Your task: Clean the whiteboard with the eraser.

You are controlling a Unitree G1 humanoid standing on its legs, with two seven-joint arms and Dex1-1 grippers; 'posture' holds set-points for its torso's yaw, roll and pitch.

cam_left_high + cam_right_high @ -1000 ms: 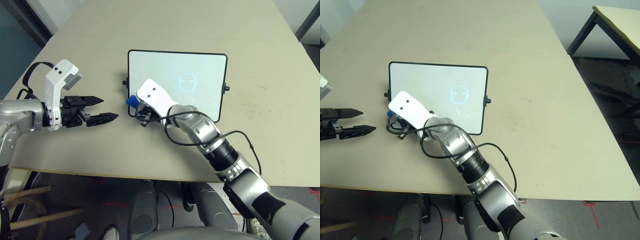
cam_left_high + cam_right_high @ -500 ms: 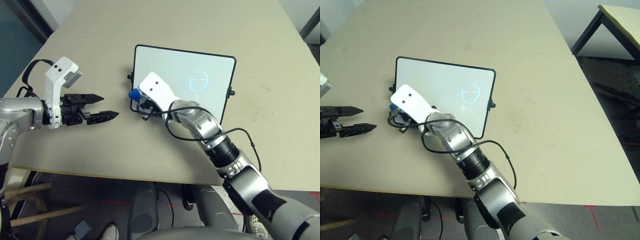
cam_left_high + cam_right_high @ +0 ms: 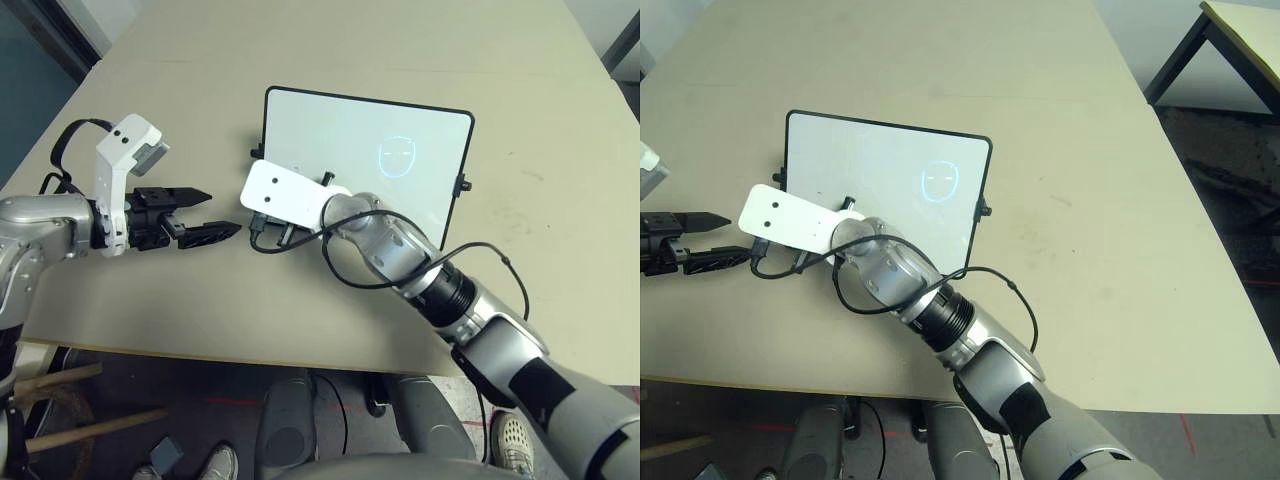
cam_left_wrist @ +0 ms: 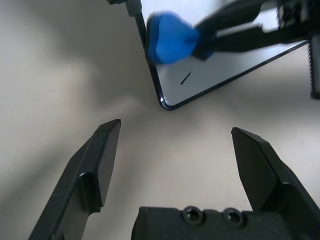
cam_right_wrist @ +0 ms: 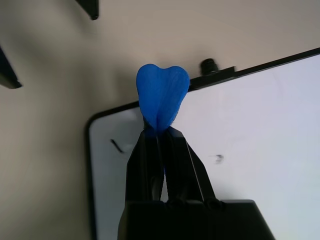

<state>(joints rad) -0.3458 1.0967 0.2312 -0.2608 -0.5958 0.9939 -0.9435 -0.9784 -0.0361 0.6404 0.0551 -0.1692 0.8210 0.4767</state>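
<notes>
Left claw [image 3: 205, 215] waits open above the worktop [image 3: 300, 300], empty. Just right of it, right claw [image 5: 159, 131] pinches the blue eraser [image 5: 162, 95], squashed, over the whiteboard [image 3: 350, 150] corner. Best brought to the open left claw for a handover
</notes>
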